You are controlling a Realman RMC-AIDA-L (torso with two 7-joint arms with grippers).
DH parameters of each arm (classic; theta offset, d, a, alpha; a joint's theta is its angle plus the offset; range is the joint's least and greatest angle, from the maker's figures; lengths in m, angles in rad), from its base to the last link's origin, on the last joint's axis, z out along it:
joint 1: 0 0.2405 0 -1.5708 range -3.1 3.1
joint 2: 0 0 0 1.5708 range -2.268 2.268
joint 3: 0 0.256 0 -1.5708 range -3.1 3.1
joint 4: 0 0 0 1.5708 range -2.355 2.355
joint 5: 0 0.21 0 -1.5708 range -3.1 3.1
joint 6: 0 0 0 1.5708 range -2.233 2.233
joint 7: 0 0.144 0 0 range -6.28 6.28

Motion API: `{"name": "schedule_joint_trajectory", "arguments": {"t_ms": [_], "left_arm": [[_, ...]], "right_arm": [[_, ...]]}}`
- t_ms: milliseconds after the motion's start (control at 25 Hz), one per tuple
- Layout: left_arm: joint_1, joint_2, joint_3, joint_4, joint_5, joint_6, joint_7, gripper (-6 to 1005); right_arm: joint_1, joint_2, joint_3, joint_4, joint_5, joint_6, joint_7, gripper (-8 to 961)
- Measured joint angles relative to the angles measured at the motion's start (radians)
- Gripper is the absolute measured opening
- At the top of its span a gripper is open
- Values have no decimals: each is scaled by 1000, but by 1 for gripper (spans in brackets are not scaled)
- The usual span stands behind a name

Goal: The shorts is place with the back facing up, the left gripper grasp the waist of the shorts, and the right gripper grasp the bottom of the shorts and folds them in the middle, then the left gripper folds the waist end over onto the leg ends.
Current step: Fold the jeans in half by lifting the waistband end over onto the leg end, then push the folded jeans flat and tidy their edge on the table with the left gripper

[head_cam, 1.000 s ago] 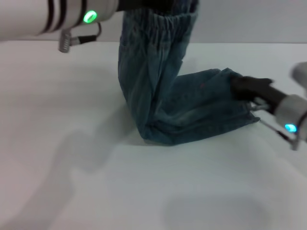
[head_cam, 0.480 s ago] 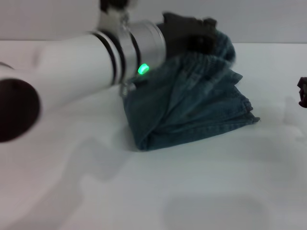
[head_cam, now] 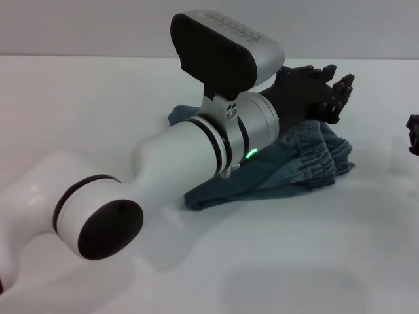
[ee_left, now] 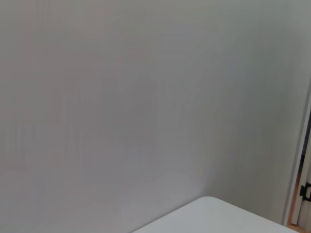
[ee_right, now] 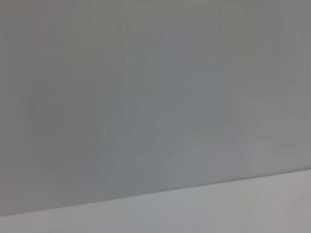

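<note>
Table (head_cam: pixel 314 261) white, bare toward near edge and both sides. Shorts (head_cam: pixel 308 163) folded into denim bundle mid-table, puckered waistband laid on top at right. Left gripper (head_cam: pixel 337 91) held just above bundle, fingers spread, nothing gripped. Right gripper (head_cam: pixel 414 134) at right edge; finger state cannot be told.

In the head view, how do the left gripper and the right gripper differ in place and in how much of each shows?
The left gripper reaches across the table, just above the folded shorts; the right gripper sits at the far right edge, apart from the shorts. The left gripper shows whole, jaws spread and holding nothing; only a sliver of the right gripper shows. Both are black.
</note>
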State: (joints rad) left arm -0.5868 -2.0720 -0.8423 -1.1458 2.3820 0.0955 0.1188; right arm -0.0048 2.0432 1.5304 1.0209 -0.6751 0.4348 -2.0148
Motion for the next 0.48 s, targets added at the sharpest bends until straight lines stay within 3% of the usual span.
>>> {"name": "schedule_joint_trajectory", "arguments": {"t_ms": [160, 360, 480], "left_arm": [[25, 9, -11, -23, 5, -3, -7, 316], [162, 12, -70, -109, 54, -31, 68, 433], [226, 12, -74, -117, 69, 33, 107, 519]], "right_arm": [[-4, 1, 3, -20, 0, 53, 1, 71], [-24, 16, 34, -44, -59, 115, -7, 74], [-35, 28, 58, -59, -83, 170, -67, 76]]}}
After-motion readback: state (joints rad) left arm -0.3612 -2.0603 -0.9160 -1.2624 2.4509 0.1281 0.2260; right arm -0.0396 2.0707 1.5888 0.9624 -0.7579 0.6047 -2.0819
